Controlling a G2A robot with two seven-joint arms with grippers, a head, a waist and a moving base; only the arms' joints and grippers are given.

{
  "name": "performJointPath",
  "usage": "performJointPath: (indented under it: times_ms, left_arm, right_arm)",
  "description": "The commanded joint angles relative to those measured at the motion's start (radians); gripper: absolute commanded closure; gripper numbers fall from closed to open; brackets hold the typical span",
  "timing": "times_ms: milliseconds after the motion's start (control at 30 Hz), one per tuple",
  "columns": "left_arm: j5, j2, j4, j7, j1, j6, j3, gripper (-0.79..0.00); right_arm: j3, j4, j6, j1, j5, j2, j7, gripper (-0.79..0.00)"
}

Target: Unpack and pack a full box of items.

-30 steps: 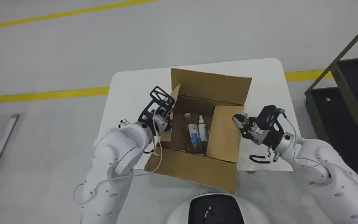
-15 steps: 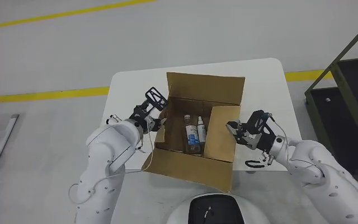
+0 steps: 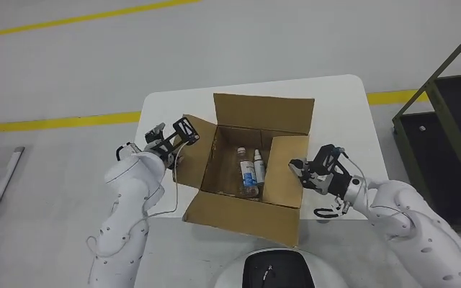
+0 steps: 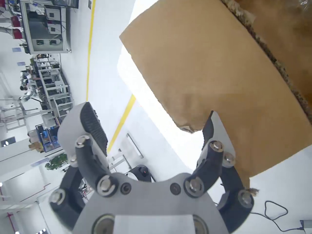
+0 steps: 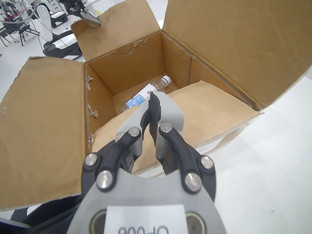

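An open cardboard box [image 3: 263, 111] stands mid-table with two clear bottles [image 3: 248, 173] lying on its bottom; one bottle [image 5: 156, 88] has a white cap and blue label. My left gripper [image 3: 178, 137] is open at the outer edge of the left flap [image 3: 193, 147]. That flap's corners are outside its fingers, one finger [image 4: 208, 132] touching the cardboard. The same gripper [image 5: 90, 21] is seen across the box. My right gripper [image 5: 151, 103] is shut, its tips over the right flap [image 5: 195, 108], which leans inward over the box. Whether it touches the flap is unclear.
The white table [image 3: 338, 101] has bare room behind and right of the box. A black cable loop [image 3: 328, 212] lies by the right arm. A dark metal cart [image 3: 432, 122] stands off the table's right side. The front flap [image 3: 245, 212] hangs toward the robot.
My left gripper swung out to the left, and the left flap went from upright to spread outward. The right gripper moved in toward the right flap. The box shifted slightly left.
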Motion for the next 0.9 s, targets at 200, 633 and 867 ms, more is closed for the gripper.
performJointPath:
  times_ms: [200,633,867]
  left_arm:
    - [0.031,0.006,0.023,0.028,0.052,0.012,-0.001,-0.785]
    - [-0.016,0.009,-0.071,0.066,0.068,0.012,-0.022,-0.785]
    - [-0.031,0.013,-0.138,0.078,0.057,-0.008,-0.039,-0.785]
  right_arm:
    - [0.002,0.014,0.009,-0.003,0.004,0.000,-0.008,0.000]
    - [0.141,0.039,0.210,-0.098,0.007,0.006,-0.097,0.000]
    - [0.074,0.101,0.177,-0.076,-0.001,0.000,-0.046,0.000]
